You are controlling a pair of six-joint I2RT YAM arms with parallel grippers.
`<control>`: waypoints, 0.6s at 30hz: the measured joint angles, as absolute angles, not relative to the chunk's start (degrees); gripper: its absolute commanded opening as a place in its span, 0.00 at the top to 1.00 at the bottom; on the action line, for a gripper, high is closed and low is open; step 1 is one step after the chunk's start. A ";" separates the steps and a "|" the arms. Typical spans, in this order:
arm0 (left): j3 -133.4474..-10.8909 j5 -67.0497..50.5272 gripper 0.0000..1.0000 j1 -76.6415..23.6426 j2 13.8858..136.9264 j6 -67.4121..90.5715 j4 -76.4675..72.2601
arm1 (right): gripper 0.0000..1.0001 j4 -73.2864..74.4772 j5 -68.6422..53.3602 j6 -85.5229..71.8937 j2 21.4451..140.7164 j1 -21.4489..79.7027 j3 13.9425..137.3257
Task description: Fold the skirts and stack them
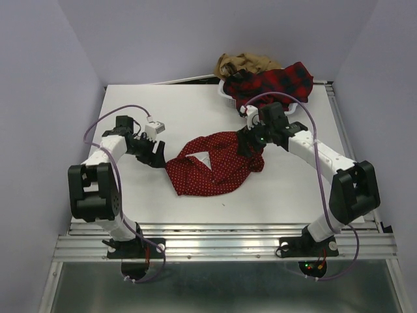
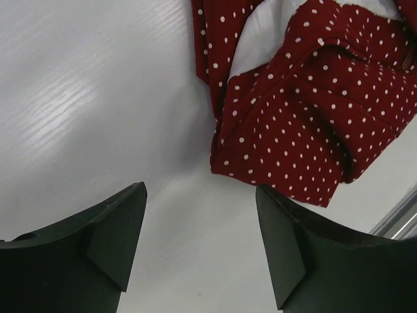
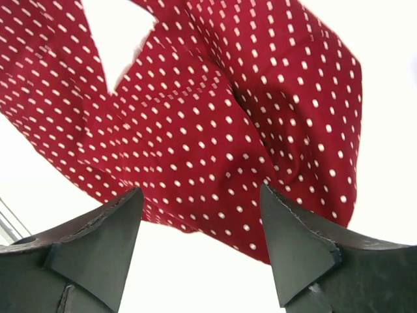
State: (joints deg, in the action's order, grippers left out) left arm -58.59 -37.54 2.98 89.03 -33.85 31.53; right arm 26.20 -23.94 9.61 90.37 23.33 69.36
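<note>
Nearest the arm bases, a strip of bare table (image 1: 195,208) is seen. Just beyond it the red dotted skirt (image 1: 215,166) is spread at mid-table in a rumpled, crooked shape, with a patch of white surface showing through a gap in its middle.

The left gripper (image 2: 200,195) is held at the skirt's left end, jaws parted and nothing between them. In the left wrist view only bare table is framed by the fingers, with the skirt's corner lying just ahead. The right gripper (image 3: 200,192) is poised over the skirt's right end, likewise spread wide and empty, and bunched cloth is seen beneath it.

The step in hand is judged to be the flattening of this skirt before a fold. It would be done best if each end were pinched through a single layer near the hem, then both sides lifted together and drawn apart so that twists are shaken out. The bunched ridge should be avoided, since several layers would be caught there.

Farther back, the plaid skirt (image 1: 280,81) is draped over the white basket (image 1: 223,96) at the far edge, and the tan skirt (image 1: 244,63) is heaped behind it. Neither is yet folded.
</note>
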 measured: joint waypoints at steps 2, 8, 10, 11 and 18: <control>-60.07 -39.35 0.23 2.96 92.86 -31.70 31.11 | 0.25 27.57 -23.29 10.37 90.83 23.35 69.41; -63.44 -45.60 0.48 2.48 101.30 -28.03 31.14 | 0.26 31.53 -24.38 13.78 94.85 23.31 73.43; -63.99 -47.18 0.69 2.11 103.61 -27.22 31.11 | 0.25 32.56 -25.56 15.59 95.64 23.35 75.09; -64.20 -47.72 0.79 1.91 104.38 -26.83 31.24 | 0.25 33.10 -26.15 16.58 95.83 23.42 75.85; -65.65 -48.18 1.00 1.58 105.27 -25.30 31.33 | 0.31 34.50 -28.69 27.22 95.90 27.66 76.79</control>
